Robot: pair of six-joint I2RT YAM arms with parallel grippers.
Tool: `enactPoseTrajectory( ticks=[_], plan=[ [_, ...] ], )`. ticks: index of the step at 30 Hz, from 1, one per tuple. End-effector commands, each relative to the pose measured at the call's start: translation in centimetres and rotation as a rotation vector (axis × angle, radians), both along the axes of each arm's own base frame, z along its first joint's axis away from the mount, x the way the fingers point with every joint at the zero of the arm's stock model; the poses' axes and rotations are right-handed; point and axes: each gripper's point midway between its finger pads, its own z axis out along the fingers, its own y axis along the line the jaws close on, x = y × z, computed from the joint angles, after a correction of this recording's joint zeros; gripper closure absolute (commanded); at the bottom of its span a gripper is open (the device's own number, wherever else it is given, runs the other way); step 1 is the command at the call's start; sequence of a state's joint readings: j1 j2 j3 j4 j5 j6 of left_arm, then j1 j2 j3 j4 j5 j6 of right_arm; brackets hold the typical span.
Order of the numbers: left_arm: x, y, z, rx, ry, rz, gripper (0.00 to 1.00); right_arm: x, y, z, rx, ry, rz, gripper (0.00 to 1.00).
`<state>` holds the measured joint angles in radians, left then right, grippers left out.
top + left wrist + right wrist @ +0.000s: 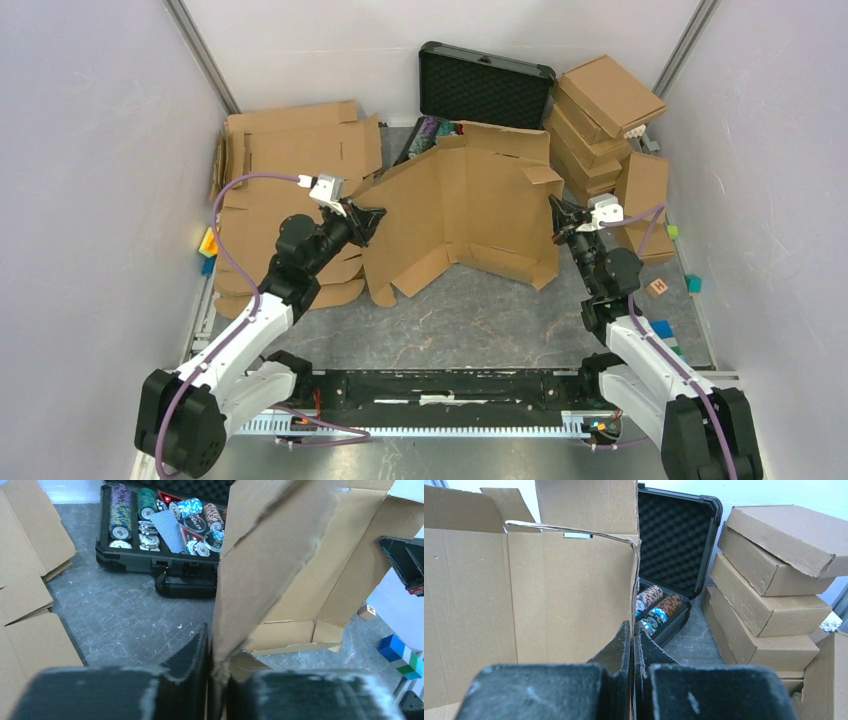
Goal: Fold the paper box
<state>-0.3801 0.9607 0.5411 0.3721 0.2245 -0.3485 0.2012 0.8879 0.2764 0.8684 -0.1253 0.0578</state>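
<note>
A few bright blocks [207,243] sit at the far left, by the wall. Next to them, flat cardboard sheets [290,145] lie in a pile on the grey table [480,320]. The left arm reaches over this pile.

The left claw [375,220] is closed on the left edge of the box [470,205]. In the left wrist view, its two black fingers [190,655] pinch the thin brown edge between them. The edge looks rough there.

The box is in the middle of the table, between the two claws. It is one big brown piece, and it is not lying flat. Its walls stand up and bend in a wide zigzag, with their bottom edges on the table. Small flaps stick out at the lower left and on the right side.

Behind the box is a black case [484,88] with its lid up. The lid has bumpy black foam inside. The bottom half holds rows of round chips [145,515] in many colours.

The right claw [557,215] is closed on the right edge of the box. In the right wrist view, its fingers [616,650] pinch the edge of a standing wall.

To the right of that claw, folded boxes [605,100] are stacked near the back corner. More small blocks [662,328] lie on the table by the right wall.
</note>
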Motion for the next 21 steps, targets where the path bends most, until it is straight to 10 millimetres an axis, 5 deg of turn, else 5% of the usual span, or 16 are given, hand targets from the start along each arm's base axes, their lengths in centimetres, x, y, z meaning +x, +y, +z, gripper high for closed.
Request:
enactPoseTrajectory(
  ticks=[1, 5, 14, 21],
  plan=[
    [0.3, -0.8, 4.2, 0.018, -0.172, -0.051, 0.88, -0.4, 0.5, 2.4, 0.017, -0.093, 0.028, 1.0],
    [1.0, -0.7, 5.5, 0.049, -0.251, -0.035, 0.98, 0.6, 1.0, 3.3, 0.034, -0.096, 0.045, 1.0],
    [2.9, -0.4, 7.8, 0.085, -0.416, 0.018, 0.98, 3.3, 2.7, 5.3, 0.059, -0.125, 0.101, 1.0],
    [1.1, -1.1, 7.1, 0.097, -0.471, -0.022, 0.98, 4.4, 2.1, 0.8, 0.042, 0.049, 0.042, 0.9]
  ],
)
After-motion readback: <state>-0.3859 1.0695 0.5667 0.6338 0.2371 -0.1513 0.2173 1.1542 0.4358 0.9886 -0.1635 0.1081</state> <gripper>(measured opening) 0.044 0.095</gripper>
